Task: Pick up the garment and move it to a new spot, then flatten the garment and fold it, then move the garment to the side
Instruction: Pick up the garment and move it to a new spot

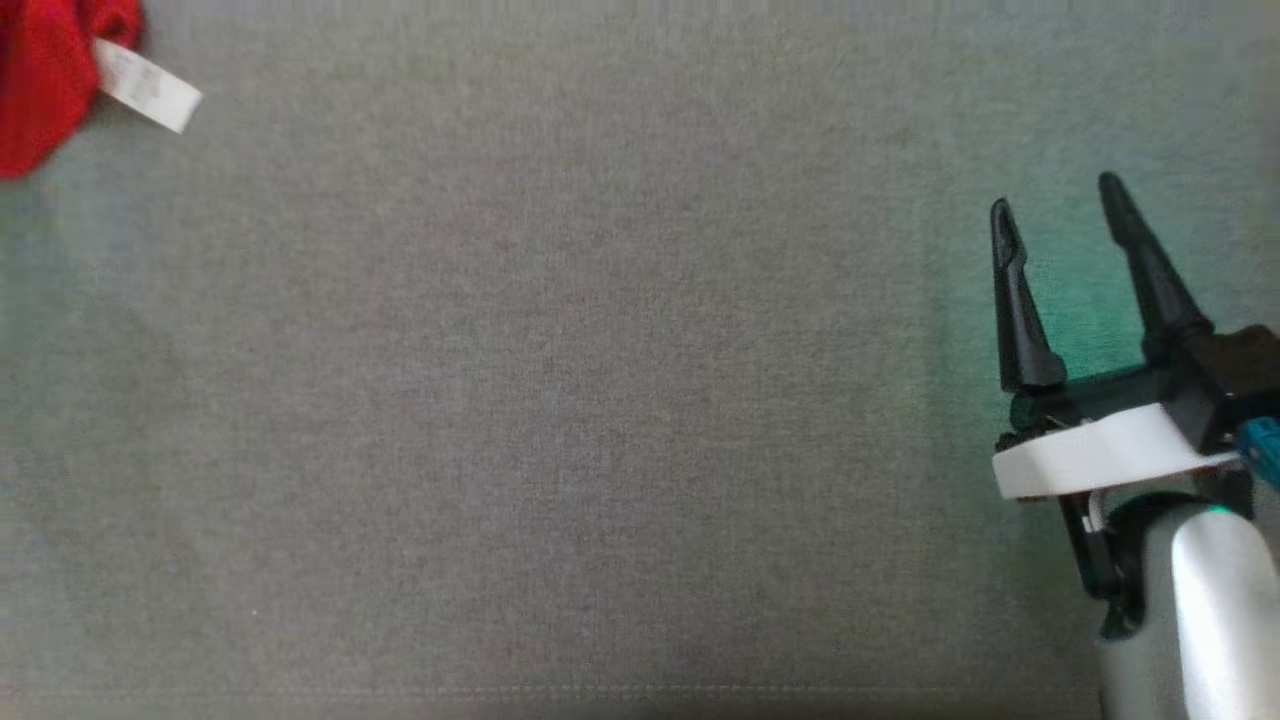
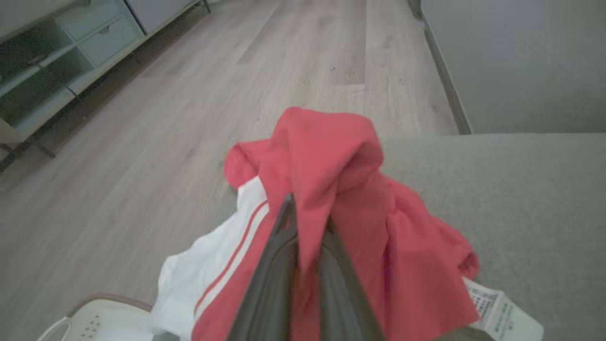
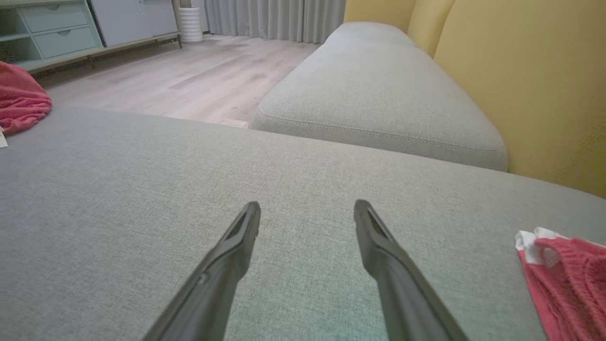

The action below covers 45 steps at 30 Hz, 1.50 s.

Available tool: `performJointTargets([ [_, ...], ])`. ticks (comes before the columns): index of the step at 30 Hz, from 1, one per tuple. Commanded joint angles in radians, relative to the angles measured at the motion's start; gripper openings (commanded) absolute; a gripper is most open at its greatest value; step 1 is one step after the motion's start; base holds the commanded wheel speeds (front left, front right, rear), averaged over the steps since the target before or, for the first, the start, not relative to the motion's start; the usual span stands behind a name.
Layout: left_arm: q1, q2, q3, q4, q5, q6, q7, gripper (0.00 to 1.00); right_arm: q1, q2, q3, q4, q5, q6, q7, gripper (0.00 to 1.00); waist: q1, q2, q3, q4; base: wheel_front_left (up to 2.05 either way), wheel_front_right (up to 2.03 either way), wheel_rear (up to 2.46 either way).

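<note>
The garment (image 2: 331,156) is red with a white panel crossed by red stripes (image 2: 213,265), and it is bunched at the edge of the grey cushion (image 2: 521,189). My left gripper (image 2: 307,213) is shut on a fold of the red cloth, which drapes over the fingers. A white care label (image 2: 497,308) trails from the garment onto the cushion. In the head view the garment (image 1: 40,80) and its label (image 1: 150,88) sit in the top left corner. Far from them, my right gripper (image 1: 1057,198) stands open at the lower right. It (image 3: 307,207) hovers over bare cushion, with the garment (image 3: 19,102) far to its left.
A second red knitted piece with a white edge (image 3: 563,274) lies on the cushion at the right wrist view's lower right. Beyond are another grey cushion (image 3: 378,94), yellow backrests (image 3: 521,71), wooden floor (image 2: 189,94) and a low cabinet (image 2: 57,52). The cushion edge drops to the floor beside the garment.
</note>
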Motion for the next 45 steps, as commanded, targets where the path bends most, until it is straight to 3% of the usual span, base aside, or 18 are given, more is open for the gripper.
performJointTargets([
  [1,-0.062,0.071,0.007,-0.024,0.02,-0.008,-0.013,0.0,-0.009,-0.004,0.021,-0.008,0.019,0.007,-0.021,1.0,0.0,0.0,-0.099,-0.011,0.0,0.0,0.0],
  [12,-0.107,0.009,-0.115,-0.153,0.039,-0.02,0.066,0.0,0.062,-0.004,-0.001,0.16,0.113,0.007,-0.097,1.0,0.0,0.0,-0.417,-0.072,0.0,0.0,0.0],
  [19,-0.066,-0.102,-0.149,-0.344,-0.055,-0.02,0.137,0.0,0.147,-0.004,-0.038,0.21,0.151,0.007,-0.125,1.0,0.0,0.0,-0.54,-0.103,0.0,0.0,0.0],
  [28,0.134,-0.272,-0.144,-0.527,-0.201,0.039,0.168,0.0,0.178,-0.004,-0.041,0.233,0.177,0.007,-0.148,1.0,0.0,0.0,-0.494,-0.131,0.0,0.0,0.0],
  [35,0.273,-0.251,-0.216,-0.456,-0.138,0.035,0.098,0.0,0.091,-0.004,0.009,0.242,0.187,0.007,-0.167,1.0,0.0,0.0,-0.355,-0.197,0.0,0.0,0.0],
  [42,0.265,-0.222,-0.201,-0.286,-0.101,0.042,-0.031,0.0,0.026,-0.004,0.031,0.271,0.188,0.007,-0.191,1.0,0.0,0.0,-0.268,-0.257,0.0,0.0,0.0],
  [44,0.255,-0.22,-0.197,-0.241,-0.096,0.042,-0.061,0.45,0.018,-0.004,0.034,0.283,0.188,0.007,-0.199,1.0,0.0,0.0,-0.264,-0.264,0.0,0.0,0.0],
  [45,0.251,-0.221,-0.195,-0.22,-0.096,0.041,-0.071,0.9,0.017,-0.004,0.034,0.288,0.187,0.007,-0.202,1.0,0.0,0.0,-0.264,-0.266,0.0,0.0,0.0],
])
